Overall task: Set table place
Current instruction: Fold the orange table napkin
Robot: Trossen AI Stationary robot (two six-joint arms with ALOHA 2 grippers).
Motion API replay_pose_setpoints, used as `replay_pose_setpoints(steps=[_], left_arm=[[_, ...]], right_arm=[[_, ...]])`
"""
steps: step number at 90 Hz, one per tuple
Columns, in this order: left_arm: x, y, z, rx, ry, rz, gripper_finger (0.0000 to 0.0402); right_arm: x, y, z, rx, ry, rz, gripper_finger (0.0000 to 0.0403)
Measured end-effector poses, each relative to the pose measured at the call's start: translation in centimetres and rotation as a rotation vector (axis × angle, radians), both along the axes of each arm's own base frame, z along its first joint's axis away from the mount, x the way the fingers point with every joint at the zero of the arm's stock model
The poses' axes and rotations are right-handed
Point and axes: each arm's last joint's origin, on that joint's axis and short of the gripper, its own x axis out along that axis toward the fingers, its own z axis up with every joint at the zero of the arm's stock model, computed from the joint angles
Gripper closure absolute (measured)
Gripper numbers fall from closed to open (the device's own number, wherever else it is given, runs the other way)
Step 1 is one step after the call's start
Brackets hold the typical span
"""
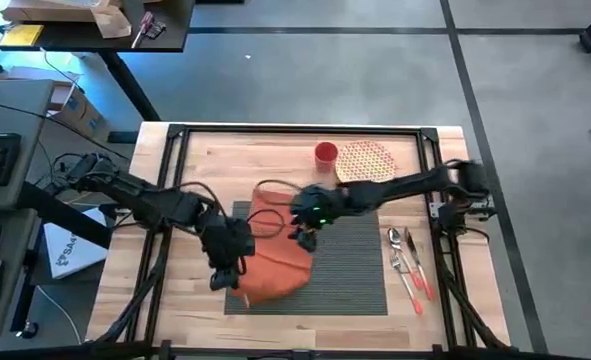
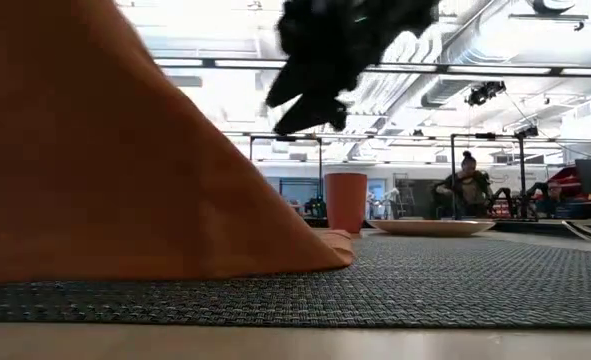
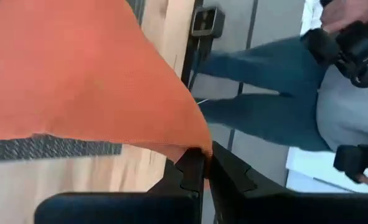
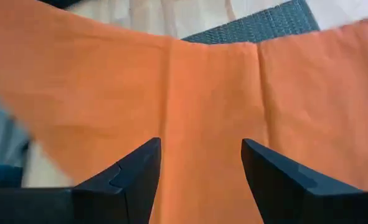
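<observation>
Left gripper [image 3: 205,163] fingers pinching orange napkin [image 1: 275,260] corner, lifting cloth off grey placemat [image 1: 355,265] on counter [image 1: 265,145]; right gripper [image 4: 201,163] fingers spread just above napkin, apparently poised to help straighten it.

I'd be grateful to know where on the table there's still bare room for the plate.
Free: the placemat between the napkin and the cutlery, and bare wood of the table left of the cup. Crowded: the mat's left side, where the left gripper pinches the napkin and the open right gripper hovers.
</observation>
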Motion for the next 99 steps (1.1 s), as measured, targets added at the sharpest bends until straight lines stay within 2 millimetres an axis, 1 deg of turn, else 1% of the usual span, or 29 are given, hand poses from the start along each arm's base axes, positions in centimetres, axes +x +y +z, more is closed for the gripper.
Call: replay_pose_setpoints(steps=[14,22,31,38,47,58,65,69,75,79,86,89,99], left_arm=[[-0.3,-1.8,-0.8,0.011,0.044,-0.039,0.0401],[-0.6,-2.5,-1.0,0.013,0.057,-0.048,0.0401],[-0.8,-3.0,-1.1,0.031,0.066,-0.032,0.0401],[-0.9,-3.2,-1.1,0.048,0.056,-0.027,0.0401],[-1.0,-3.4,-1.1,0.061,0.051,-0.021,0.0401],[-1.1,-3.6,-1.1,0.074,0.043,-0.020,0.0401],[-1.2,-3.7,-1.1,0.077,0.041,-0.023,0.0401],[-1.2,-3.7,-1.2,0.079,0.043,-0.020,0.0401],[-1.3,-3.8,-1.2,0.075,0.051,-0.012,0.0401],[-1.3,-3.9,-1.2,0.069,0.065,-0.006,0.0401],[-1.6,-3.7,-0.9,0.062,0.080,0.000,0.0401],[-1.8,-3.6,-0.8,0.066,0.088,0.007,0.0401],[-2.7,-2.7,0.1,0.102,0.074,0.062,0.0401]], right_arm=[[4.2,-3.1,-2.1,-0.078,0.020,-0.087,0.0197],[6.0,-5.1,-3.3,-0.127,0.022,-0.122,0.0197],[7.7,-7.0,-4.4,-0.157,0.015,-0.120,0.0199],[8.5,-8.2,-5.5,-0.158,0.022,-0.102,0.0207],[9.2,-9.1,-7.0,-0.137,0.038,-0.067,0.0225],[9.7,-9.1,-8.6,-0.117,0.053,-0.006,0.0256],[9.7,-9.1,-9.3,-0.127,0.066,0.017,0.0286],[9.6,-9.0,-9.4,-0.131,0.073,0.029,0.0313],[9.4,-8.8,-9.1,-0.143,0.084,0.047,0.0367],[9.2,-8.6,-8.6,-0.148,0.098,0.057,0.0388],[8.7,-8.2,-6.9,-0.152,0.118,0.059,0.0398],[8.4,-8.0,-5.9,-0.157,0.122,0.063,0.0400],[6.6,-7.4,-2.8,-0.164,0.163,0.091,0.0403]])
